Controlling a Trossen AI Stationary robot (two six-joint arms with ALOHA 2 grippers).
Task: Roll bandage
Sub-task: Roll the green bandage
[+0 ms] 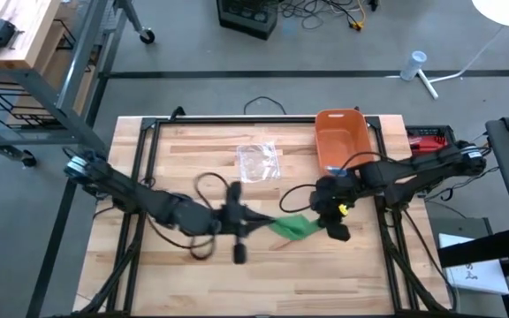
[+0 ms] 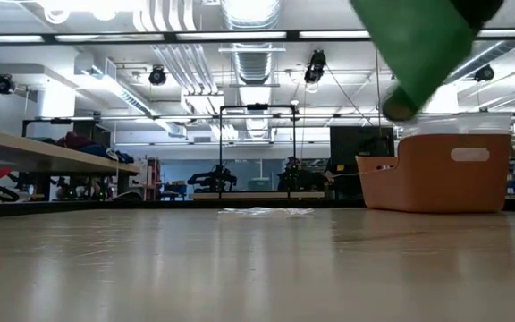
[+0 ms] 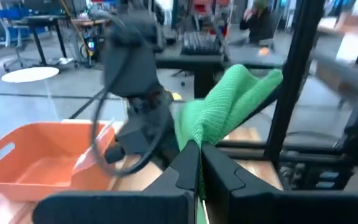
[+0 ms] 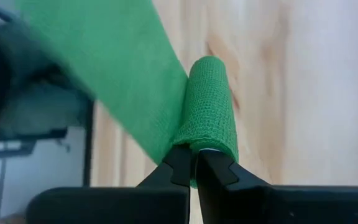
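A green bandage (image 1: 294, 227) hangs above the table's middle between my two grippers. Its rolled part (image 4: 211, 106) is at my right gripper (image 4: 194, 158), which is shut on it. Its loose strip (image 3: 232, 102) runs to my left gripper (image 3: 199, 155), also shut on it. Seen from above, my left gripper (image 1: 262, 221) comes in from the left and my right gripper (image 1: 319, 219) from the right. The low view shows the bandage (image 2: 409, 45), high above the tabletop. My left gripper pinches the bandage's loose strip (image 3: 196, 134) between its two fingers; the cloth is bunched there. The fingers lie level, coming from the table's left. The strip runs on toward my right gripper, clear of the table. My right gripper pinches the near end of the green roll (image 4: 207, 142) between its two fingers. The fingers slant down from the table's right and lie along the roll. The roll sticks out past the fingertips, clear of the table, and the strip (image 4: 117, 74) leaves its side.
An orange bin (image 1: 341, 139) stands at the table's far right. A clear plastic wrapper (image 1: 259, 162) lies on the far middle of the wooden table (image 1: 193, 274). Black frame rails (image 1: 148, 177) run along the table's sides.
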